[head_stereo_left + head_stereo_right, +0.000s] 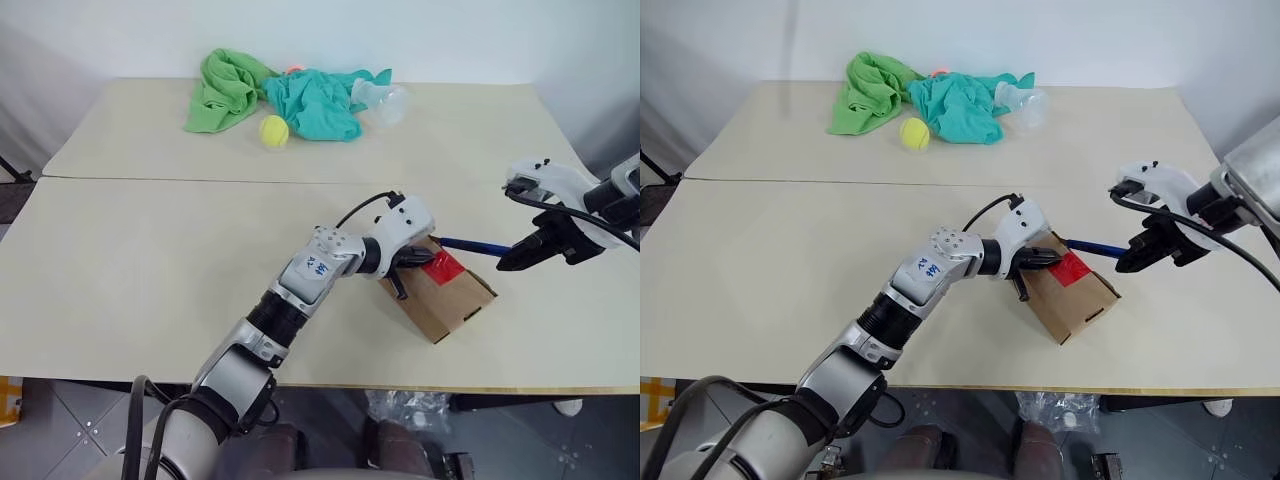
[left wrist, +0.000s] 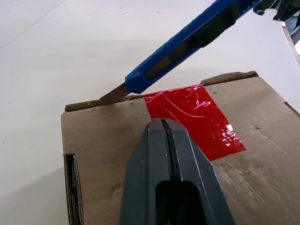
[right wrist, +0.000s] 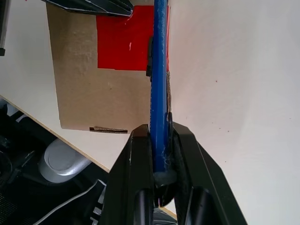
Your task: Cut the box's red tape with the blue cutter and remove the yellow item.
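Observation:
The box (image 1: 447,298) lies near the table's front edge, a square of red tape (image 2: 197,117) across its top seam. My left gripper (image 2: 162,123) is shut and presses its tips on the box top at the tape's edge. My right gripper (image 1: 512,259) is shut on the blue cutter (image 3: 160,84), right of the box. The cutter slants over the box's far edge, its metal blade tip (image 2: 114,93) at the cardboard rim beside the tape. The yellow item is in view.
At the table's far side lie a green cloth (image 1: 225,90), a teal cloth (image 1: 315,103), a yellow-green tennis ball (image 1: 273,131) and a clear plastic container (image 1: 383,102). The table's front edge (image 1: 400,388) runs close under the box.

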{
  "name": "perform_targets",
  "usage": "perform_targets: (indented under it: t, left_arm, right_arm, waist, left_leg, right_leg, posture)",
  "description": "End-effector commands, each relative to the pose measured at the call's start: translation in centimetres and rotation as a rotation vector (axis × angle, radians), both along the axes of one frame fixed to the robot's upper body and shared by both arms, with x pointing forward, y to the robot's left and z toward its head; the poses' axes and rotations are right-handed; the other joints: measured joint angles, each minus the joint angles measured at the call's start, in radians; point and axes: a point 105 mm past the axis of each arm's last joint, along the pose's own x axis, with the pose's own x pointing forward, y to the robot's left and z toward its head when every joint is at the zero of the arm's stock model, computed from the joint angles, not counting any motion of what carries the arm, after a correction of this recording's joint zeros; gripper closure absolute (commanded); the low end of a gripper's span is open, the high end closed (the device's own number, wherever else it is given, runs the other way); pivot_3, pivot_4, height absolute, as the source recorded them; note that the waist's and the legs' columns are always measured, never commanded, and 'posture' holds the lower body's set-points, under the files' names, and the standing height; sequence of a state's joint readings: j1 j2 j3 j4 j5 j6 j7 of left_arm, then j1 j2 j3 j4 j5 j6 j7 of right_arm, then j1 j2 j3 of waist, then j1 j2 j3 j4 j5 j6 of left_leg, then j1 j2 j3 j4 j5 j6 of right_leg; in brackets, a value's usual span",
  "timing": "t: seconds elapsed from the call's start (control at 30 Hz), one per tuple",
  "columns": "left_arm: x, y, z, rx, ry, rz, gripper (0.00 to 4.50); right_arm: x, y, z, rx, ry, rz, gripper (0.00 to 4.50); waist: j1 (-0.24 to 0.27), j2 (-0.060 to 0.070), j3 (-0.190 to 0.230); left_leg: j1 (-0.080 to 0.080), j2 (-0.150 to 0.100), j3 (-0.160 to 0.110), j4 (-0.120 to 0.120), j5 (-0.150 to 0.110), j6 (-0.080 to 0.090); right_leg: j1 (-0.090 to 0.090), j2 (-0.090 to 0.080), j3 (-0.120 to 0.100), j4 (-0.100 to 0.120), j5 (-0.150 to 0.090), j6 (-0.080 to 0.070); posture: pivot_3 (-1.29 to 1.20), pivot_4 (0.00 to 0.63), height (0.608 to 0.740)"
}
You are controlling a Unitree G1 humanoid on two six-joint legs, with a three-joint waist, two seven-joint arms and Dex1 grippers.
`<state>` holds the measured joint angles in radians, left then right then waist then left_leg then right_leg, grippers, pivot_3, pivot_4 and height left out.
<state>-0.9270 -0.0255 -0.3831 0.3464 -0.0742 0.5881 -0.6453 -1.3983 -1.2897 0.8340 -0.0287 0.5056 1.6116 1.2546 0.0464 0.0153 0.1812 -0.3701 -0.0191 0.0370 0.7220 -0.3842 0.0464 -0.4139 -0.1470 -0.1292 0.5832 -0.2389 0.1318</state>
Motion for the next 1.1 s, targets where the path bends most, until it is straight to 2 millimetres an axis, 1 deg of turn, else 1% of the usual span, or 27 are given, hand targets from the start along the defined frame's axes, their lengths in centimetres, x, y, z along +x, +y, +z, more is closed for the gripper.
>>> perform_targets:
  t: [0.03,0.2,0.37,0.87,1.1]
  left_arm:
    - [0.3,0.9,-2.5,0.080,0.041,0.043,4.50]
    - [0.5,1.1,-2.5,0.090,0.038,0.041,4.50]
    - [0.6,1.2,-2.5,0.099,0.035,0.036,4.50]
    - [0.8,1.4,-2.7,0.111,0.037,0.044,4.50]
    - [0.8,1.4,-2.7,0.106,0.038,0.051,4.50]
  right_arm:
    - [-0.1,0.2,0.5,0.015,-0.005,0.006,4.33]
    - [-0.3,-0.5,-0.1,0.002,0.016,-0.020,4.33]
    - [-0.3,-0.6,-0.4,0.001,0.031,-0.026,4.33]
    - [-0.5,-1.3,-0.3,-0.019,0.090,-0.011,4.33]
    - [-0.6,-1.5,-0.7,-0.032,0.137,0.010,4.33]
  waist:
    - [0.000,0.000,0.000]
    - [0.000,0.000,0.000]
    - [-0.001,0.000,0.000]
    - [0.000,0.000,0.000]
    - [0.000,0.000,0.000]
  left_leg:
    - [0.000,0.000,0.000,0.000,0.000,0.000]
    - [0.000,0.000,0.000,0.000,0.000,0.000]
    - [0.000,0.000,0.000,0.000,0.000,0.000]
    - [0.000,0.000,0.000,0.000,0.000,0.000]
    - [0.000,0.000,0.000,0.000,0.000,0.000]
  right_leg:
    - [0.000,0.000,0.000,0.000,0.000,0.000]
    - [0.000,0.000,0.000,0.000,0.000,0.000]
    - [0.000,0.000,0.000,0.000,0.000,0.000]
    - [0.000,0.000,0.000,0.000,0.000,0.000]
    - [0.000,0.000,0.000,0.000,0.000,0.000]
  posture:
    - [0.00,0.150,0.740]
    - [0.00,0.150,0.740]
    - [0.00,0.150,0.740]
    - [0.00,0.150,0.740]
    - [0.00,0.150,0.740]
